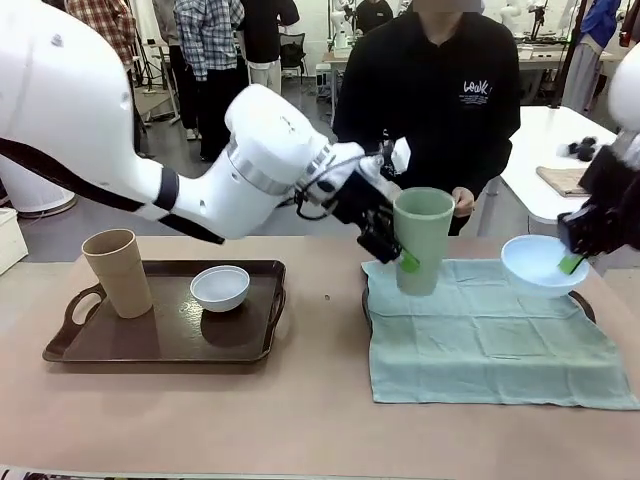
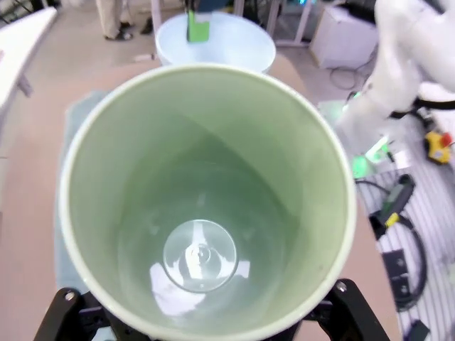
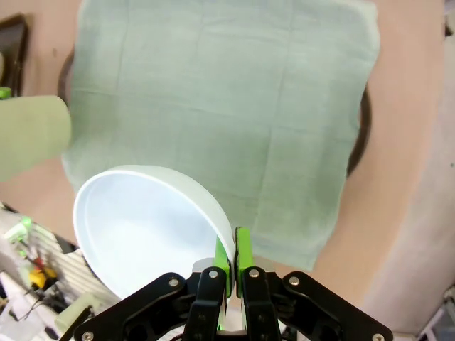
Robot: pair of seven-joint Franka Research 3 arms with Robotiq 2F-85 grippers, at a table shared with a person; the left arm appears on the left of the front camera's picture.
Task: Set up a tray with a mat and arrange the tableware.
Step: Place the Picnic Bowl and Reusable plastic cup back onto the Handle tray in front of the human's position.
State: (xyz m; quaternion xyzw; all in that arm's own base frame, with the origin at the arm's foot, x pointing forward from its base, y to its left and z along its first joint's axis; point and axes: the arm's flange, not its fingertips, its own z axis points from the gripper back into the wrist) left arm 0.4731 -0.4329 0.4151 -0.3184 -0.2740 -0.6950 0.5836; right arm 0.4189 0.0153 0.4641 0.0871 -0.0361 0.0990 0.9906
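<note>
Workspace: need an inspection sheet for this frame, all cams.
Surface: tan table; dark tray at left, green mat draped over a second tray at right.
Job's things: beige tumbler and white bowl stand on the dark tray; pale green tumbler and light blue bowl are held over the green mat.
Clutter: one speck on the table, too small to tell.
Grippers: left gripper clamps the pale green tumbler's side; right gripper pinches the light blue bowl's rim.
Cables: black cable loops at the left wrist.
Surroundings: person in black across the table; other people behind.
</note>
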